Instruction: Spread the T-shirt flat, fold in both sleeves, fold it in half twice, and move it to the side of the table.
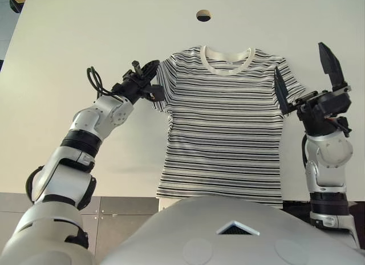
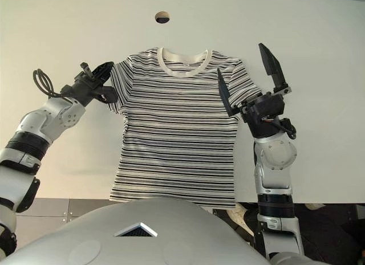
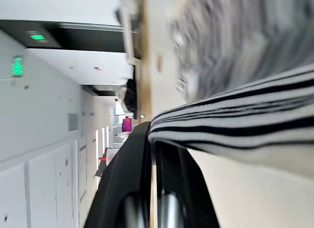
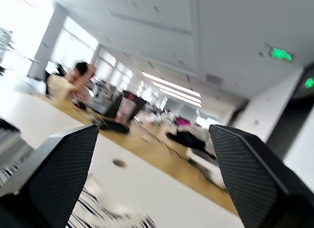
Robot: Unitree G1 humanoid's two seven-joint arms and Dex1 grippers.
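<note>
A black-and-white striped T-shirt (image 1: 225,128) lies flat on the white table (image 1: 68,48), its collar on the far side. My left gripper (image 1: 155,93) is at the hem of the shirt's left sleeve (image 1: 163,77). In the left wrist view its fingers (image 3: 132,179) are pressed together, with the striped sleeve edge (image 3: 245,125) pinched between them. My right gripper (image 2: 242,62) is raised beside the right sleeve (image 2: 236,77). It stands wide open with its fingers pointing up and nothing between them.
A round hole (image 1: 203,15) sits in the tabletop beyond the collar. Bare table surface stretches to either side of the shirt. The shirt's hem lies close to the table's near edge (image 1: 125,195).
</note>
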